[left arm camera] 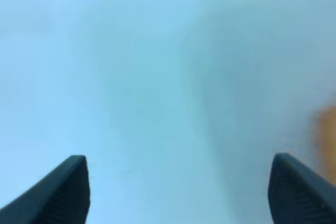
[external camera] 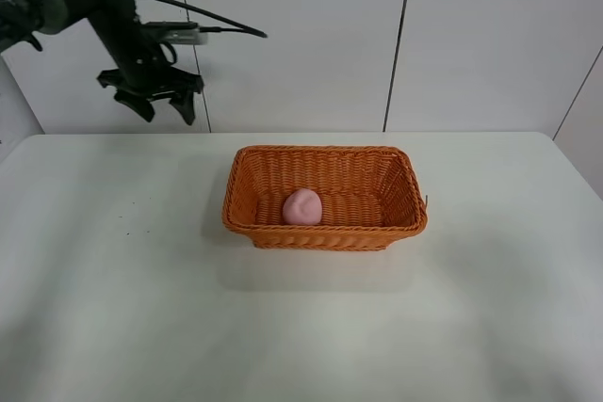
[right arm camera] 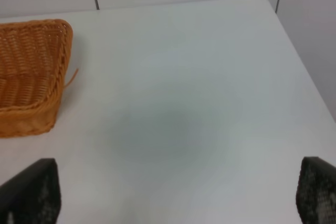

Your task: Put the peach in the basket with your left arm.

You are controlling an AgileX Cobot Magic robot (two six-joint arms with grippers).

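The pale pink peach (external camera: 302, 207) lies inside the orange wicker basket (external camera: 325, 156), near its front left part. The basket stands in the middle of the white table. My left gripper (external camera: 158, 101) is open and empty, raised high above the table's far left, well apart from the basket. In the left wrist view its two fingertips (left arm camera: 71, 187) stand wide apart over blurred white table, with an orange blur of the basket (left arm camera: 326, 135) at the edge. My right gripper (right arm camera: 178, 192) is open and empty; the basket's corner (right arm camera: 31, 77) shows in its view. The right arm is out of the high view.
The white table (external camera: 141, 308) has its right edge (right arm camera: 304, 61) next to a white panelled wall (external camera: 471, 35). A stray wicker strand (right arm camera: 71, 75) sticks out from the basket's corner.
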